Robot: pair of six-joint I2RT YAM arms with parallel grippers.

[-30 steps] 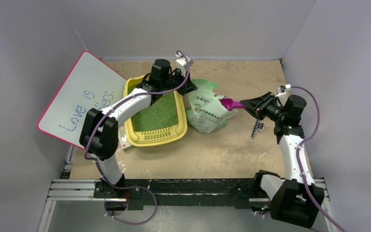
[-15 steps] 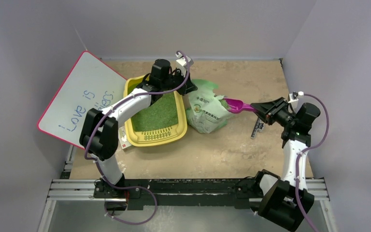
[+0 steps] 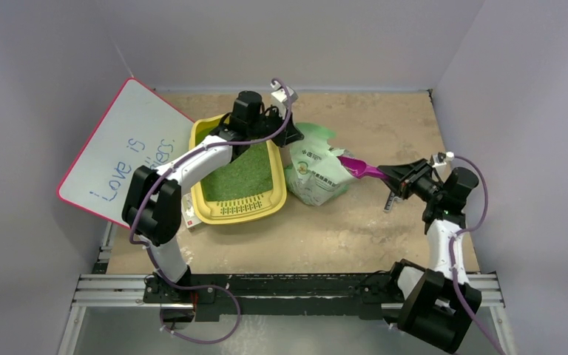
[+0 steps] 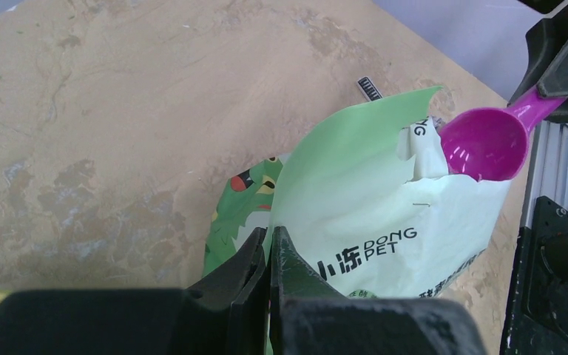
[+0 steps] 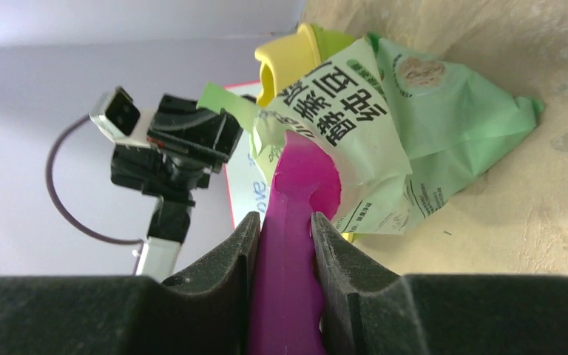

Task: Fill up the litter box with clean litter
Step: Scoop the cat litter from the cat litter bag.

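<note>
Top external: right gripper (image 3: 387, 172) clamps purple scoop (image 3: 361, 169) at bag (image 3: 312, 174) mouth; left gripper (image 3: 285, 134) pinches bag's rim

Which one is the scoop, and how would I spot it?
Find the big yellow litter box, then the crinkly pale green bag standing just right of it. At the bag's open top is the scoop, held by its handle in the right pincer. It is the only spoon-shaped thing, bright magenta all over.

White arms (image 3: 200, 159), blk grippers (image 4: 268, 244) (image 5: 285, 225), prob. purple cables (image 5: 50, 181).
</note>
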